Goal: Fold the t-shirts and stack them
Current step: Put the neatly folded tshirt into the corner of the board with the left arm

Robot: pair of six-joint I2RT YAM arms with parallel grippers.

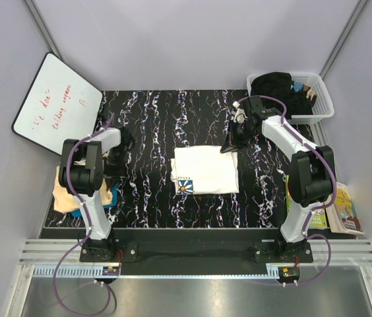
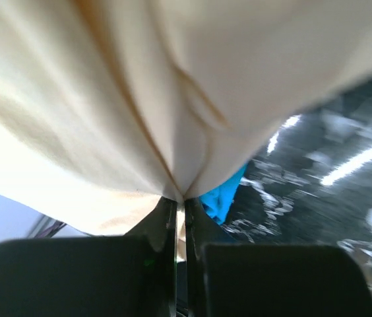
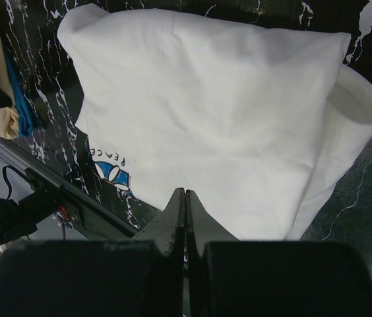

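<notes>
Your left gripper (image 2: 179, 199) has its jaws pressed together on a fold of the peach shirt (image 2: 107, 99). In the left wrist view the cloth gathers into a pinch right at the fingertips and fills most of the picture. The teal shirt (image 2: 222, 198) shows just behind that pinch, touching the peach one. From above, both lie bunched at the left edge of the table (image 1: 146, 119), and your left arm hides part of them.

Your right gripper (image 3: 186, 193) is fully closed with nothing between the fingers. It hangs over the far edge of the white shirt (image 3: 219, 112). It does not touch the cloth.

The white shirt lies folded into a rough rectangle in the middle of the table. Its daisy print (image 1: 185, 185) and dark lettering sit at the front left corner. One rolled edge bulges out on the right side in the right wrist view. The white shirt is well apart from the peach and teal pair, with bare marbled table between them.

A white basket (image 1: 324, 99) holding dark clothes (image 1: 278, 86) stands at the far right corner, just beyond your right arm's wrist. A whiteboard (image 1: 54, 102) with red writing leans at the far left corner. Some booklets (image 1: 344, 208) lie off the table's right edge, beside the right arm.
</notes>
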